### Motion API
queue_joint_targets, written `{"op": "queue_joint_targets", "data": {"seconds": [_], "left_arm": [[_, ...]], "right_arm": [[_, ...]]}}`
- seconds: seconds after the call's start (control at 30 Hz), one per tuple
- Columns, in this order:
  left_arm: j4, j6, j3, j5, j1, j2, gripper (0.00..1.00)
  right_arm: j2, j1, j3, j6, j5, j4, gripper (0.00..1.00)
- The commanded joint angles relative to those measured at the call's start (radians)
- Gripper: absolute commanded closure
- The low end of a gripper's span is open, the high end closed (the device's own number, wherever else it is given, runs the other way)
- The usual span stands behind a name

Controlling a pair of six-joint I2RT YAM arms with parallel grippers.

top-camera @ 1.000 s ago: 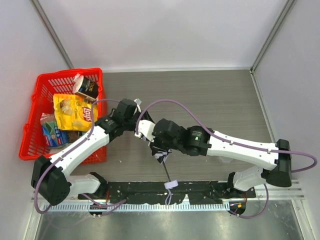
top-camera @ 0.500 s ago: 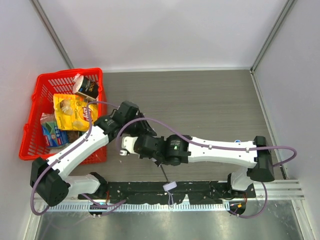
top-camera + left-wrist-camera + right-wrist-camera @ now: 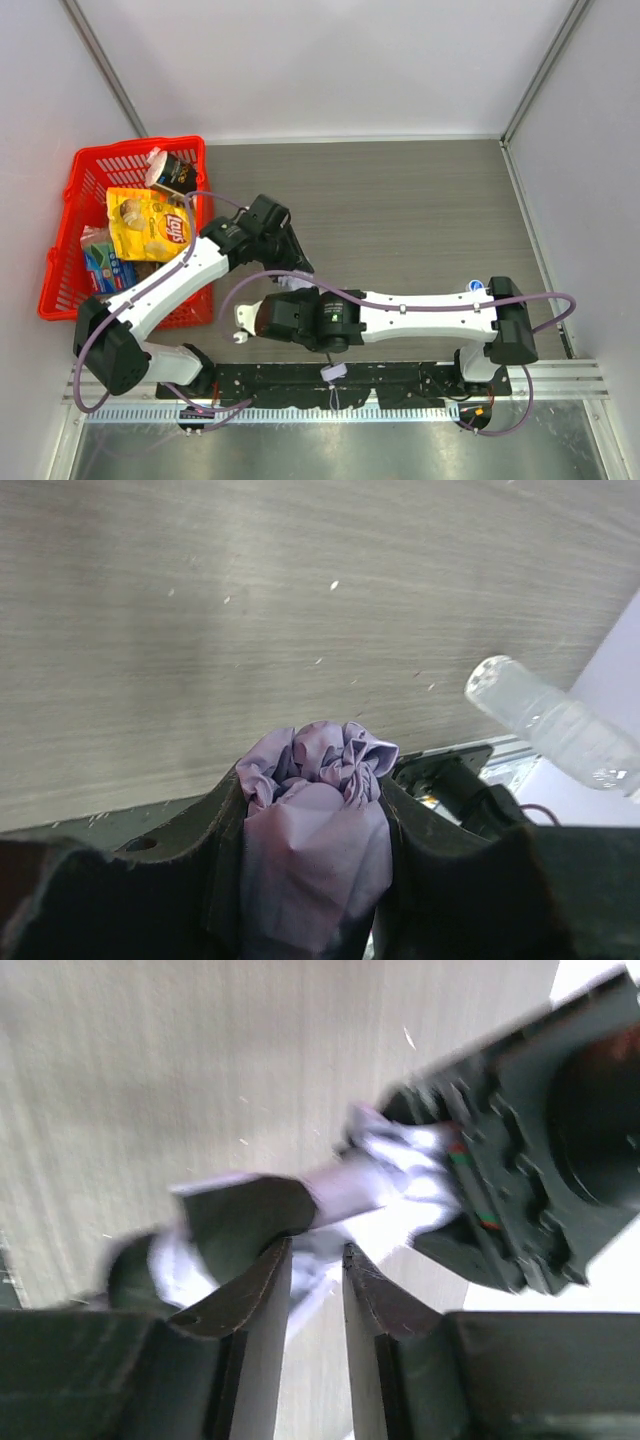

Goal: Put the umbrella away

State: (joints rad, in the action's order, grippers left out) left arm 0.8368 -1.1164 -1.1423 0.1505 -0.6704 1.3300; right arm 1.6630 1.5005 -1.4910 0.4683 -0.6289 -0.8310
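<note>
The umbrella's pale lavender canopy (image 3: pixel 318 790) is bunched between the jaws of my left gripper (image 3: pixel 312 810), which is shut on it. From above, the left gripper (image 3: pixel 299 270) points down and to the right over mid-table. The light grey handle with its strap (image 3: pixel 333 372) lies at the near edge. The shaft is hidden under the right forearm. My right gripper (image 3: pixel 310 1260) has its jaws a little apart, with bare table showing in the gap. Blurred lavender fabric (image 3: pixel 345 1185) lies just past its tips. In the top view the right gripper (image 3: pixel 283 296) sits close below the left one.
A red basket (image 3: pixel 58 292) at the left holds a yellow chips bag (image 3: pixel 150 222) and other packets. The black rail (image 3: pixel 400 378) runs along the near edge. A clear plastic cylinder (image 3: pixel 550 728) shows at the right of the left wrist view.
The right arm swung left and toward the near edge, and its jaws went from shut to slightly apart. The left gripper kept its hold on the canopy and hardly moved.
</note>
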Motion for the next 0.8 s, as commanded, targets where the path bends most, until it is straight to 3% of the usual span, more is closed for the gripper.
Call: {"op": "queue_joint_targets", "data": {"seconds": [0.0, 0.2, 0.4, 0.6, 0.77], "left_arm": [[-0.303, -0.065, -0.024, 0.038, 0.002, -0.089, 1.00], [-0.459, 0.016, 0.073, 0.021, 0.002, -0.130, 1.00], [-0.674, 0.163, 0.171, -0.029, 0.023, -0.224, 1.00], [-0.936, 0.534, 0.257, -0.140, 0.022, -0.345, 1.00], [-1.033, 0.806, 0.211, -0.179, 0.000, -0.298, 1.00]], "right_arm": [[-0.026, 0.049, -0.017, -0.052, 0.259, 0.102, 0.66], [-0.196, -0.022, 0.069, -0.213, 0.386, 0.246, 0.61], [-0.459, -0.112, 0.243, -0.541, 0.252, 0.372, 0.56], [-0.677, -0.224, 0.362, -0.764, -0.045, 0.328, 0.52], [-0.755, -0.385, 0.390, -0.790, 0.052, 0.305, 0.50]]}}
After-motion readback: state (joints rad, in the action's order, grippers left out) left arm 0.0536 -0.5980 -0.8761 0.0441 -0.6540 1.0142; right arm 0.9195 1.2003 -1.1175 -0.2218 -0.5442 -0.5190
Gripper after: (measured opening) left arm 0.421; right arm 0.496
